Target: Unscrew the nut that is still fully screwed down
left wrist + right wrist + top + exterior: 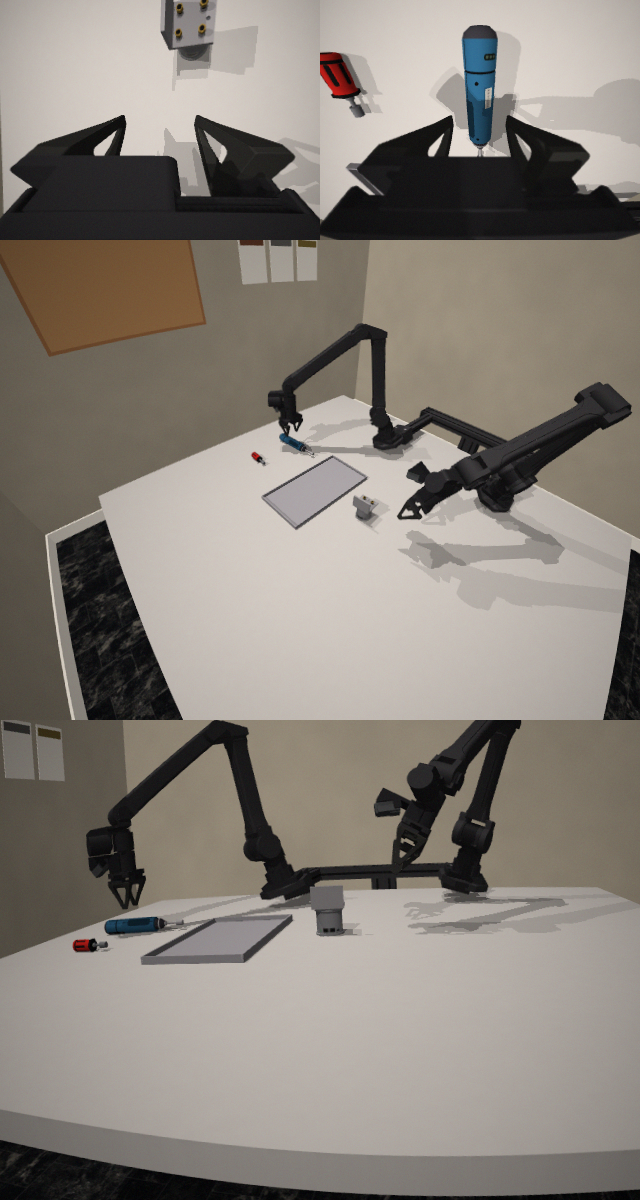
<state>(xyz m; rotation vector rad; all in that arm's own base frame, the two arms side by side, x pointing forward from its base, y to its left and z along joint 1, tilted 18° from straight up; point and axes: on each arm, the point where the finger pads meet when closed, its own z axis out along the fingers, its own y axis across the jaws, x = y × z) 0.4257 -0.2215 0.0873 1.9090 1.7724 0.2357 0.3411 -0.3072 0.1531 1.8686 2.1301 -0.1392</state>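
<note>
Joint module [363,515] [329,922] [192,53] stands upright on the table [330,601] [320,1030], beside the tray [296,526] [192,960] [365,179], with the pale grey bracket [360,504] [326,898] [191,20] seated on top. My left wrist view shows four brass-coloured nuts [179,33] on the bracket's upper face; which one is fully down I cannot tell at this scale. My left gripper [411,514] [397,868] [160,119] is tilted downward, raised above the table near the module but apart from it, fingers spread wide, nothing between them. My right gripper [292,432] [130,906] [479,120] points down over the electric nut driver [293,442] [133,925] [480,92], fingers parted and not touching it. Driver lies on its side, blue barrel flat along the table, metal nose angled towards the arms' side, just off the tray. A short red-handled tool [256,456] [82,945] [339,75] also lies on its side, near the driver, outside the tray. No tool on any nut; bracket in place.
</note>
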